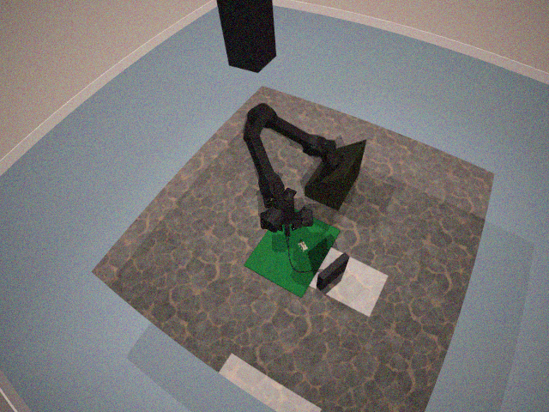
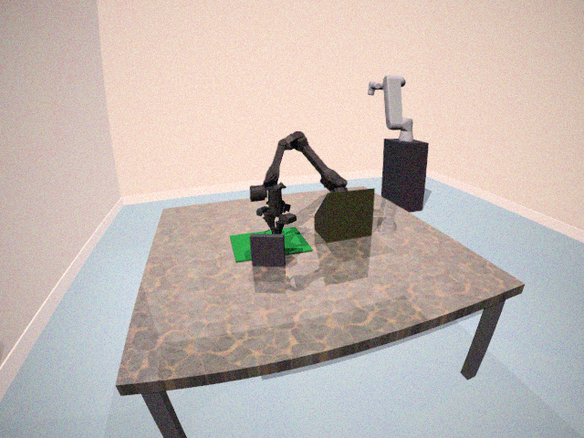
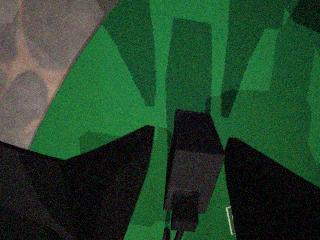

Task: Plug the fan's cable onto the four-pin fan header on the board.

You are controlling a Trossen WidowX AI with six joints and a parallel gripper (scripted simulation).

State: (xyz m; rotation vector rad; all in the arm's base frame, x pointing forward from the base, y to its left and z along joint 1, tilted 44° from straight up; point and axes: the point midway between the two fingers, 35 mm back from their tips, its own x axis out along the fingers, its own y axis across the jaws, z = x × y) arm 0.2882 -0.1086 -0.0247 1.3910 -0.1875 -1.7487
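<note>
The dark box-shaped plug [image 3: 195, 167] stands between the fingers in the wrist view, with cable leads at its lower end. My gripper [image 3: 190, 141] [image 1: 287, 231] [image 2: 276, 231] is partly open around it. Green shows between the left finger and the plug; the right finger is very near or touching it. The green board [image 1: 266, 261] [image 2: 240, 247] [image 3: 105, 85] lies below. The small pale header [image 1: 303, 245] [image 3: 230, 220] is to one side of the plug, partly hidden by the right finger in the wrist view. A thin cable [image 1: 305, 271] runs to the dark square fan [image 1: 332, 271] [image 2: 267, 249].
The fan stands upright beside the board, at a pale patch [image 1: 363, 286] on the table [image 1: 199, 287] [image 2: 329, 301]. A large dark angular block [image 1: 336, 175] [image 2: 346, 214] stands near the arm's base. A pale robot arm [image 2: 393, 101] on a dark pedestal [image 2: 404, 174] is beyond the table.
</note>
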